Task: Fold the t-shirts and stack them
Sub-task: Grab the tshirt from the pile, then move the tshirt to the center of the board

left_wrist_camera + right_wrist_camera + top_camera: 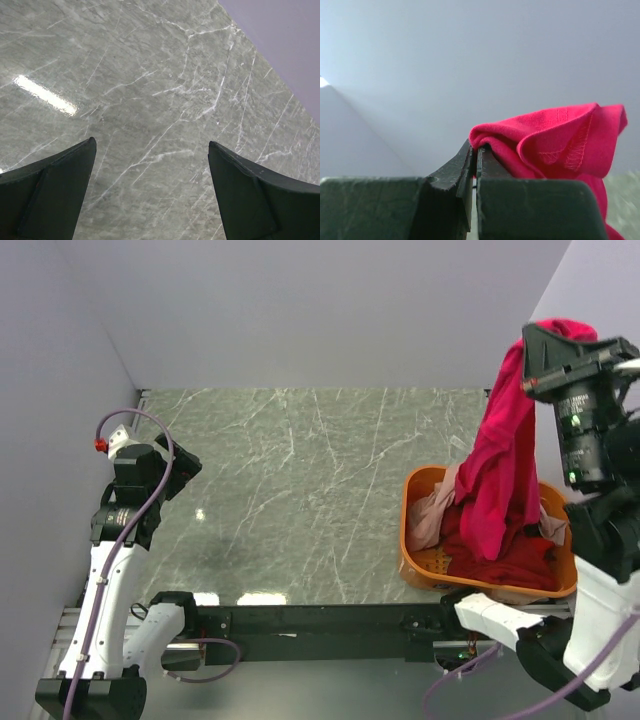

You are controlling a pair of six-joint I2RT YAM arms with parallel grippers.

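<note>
Crimson-pink cloth, the t-shirt (498,465), hung full length from your right claw (476,149), which you held high above the orange basket (412,540) at the right side of the desk (300,480). That claw was pinched almost together on a bunched fold of the shirt near a stitched edge, with only a sliver of gap between the two sides. The shirt's lower end trailed down into the basket, onto a dark red t-shirt (525,558). A pale dusty pink t-shirt (432,515) was heaped against the basket's left wall. Your left claw (151,141) hovered over the desk's far left, spread wide with nothing in it. The desk top was glossy grey-green stone pattern with white veins, and it carried a bright glare streak (45,95). Plain pale lilac-grey walls (330,310) closed in the back and left.
</note>
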